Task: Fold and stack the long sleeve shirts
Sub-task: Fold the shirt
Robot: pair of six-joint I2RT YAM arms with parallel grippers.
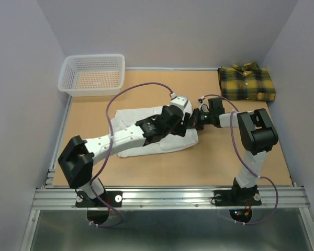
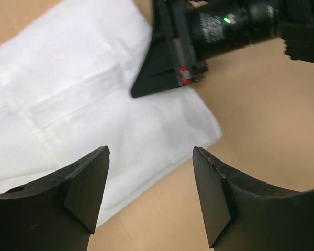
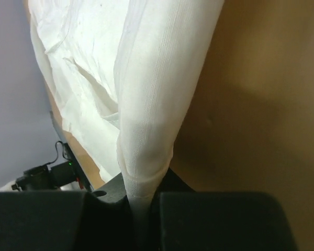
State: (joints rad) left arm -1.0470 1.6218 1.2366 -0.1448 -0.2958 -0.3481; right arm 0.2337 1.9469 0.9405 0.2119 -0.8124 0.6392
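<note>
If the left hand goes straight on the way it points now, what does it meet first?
Most likely the white shirt near its corner: the left hand points down at it, open. The right hand lies farther ahead; depth is unclear.

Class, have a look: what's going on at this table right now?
Two robot arms are working on a white shirt in the middle of the table. The right end effector is shut on a fold of its cloth. The left end effector hangs open just above the shirt, holding nothing. A plaid shirt lies folded at the far right corner, and a white basket sits far left.
</note>
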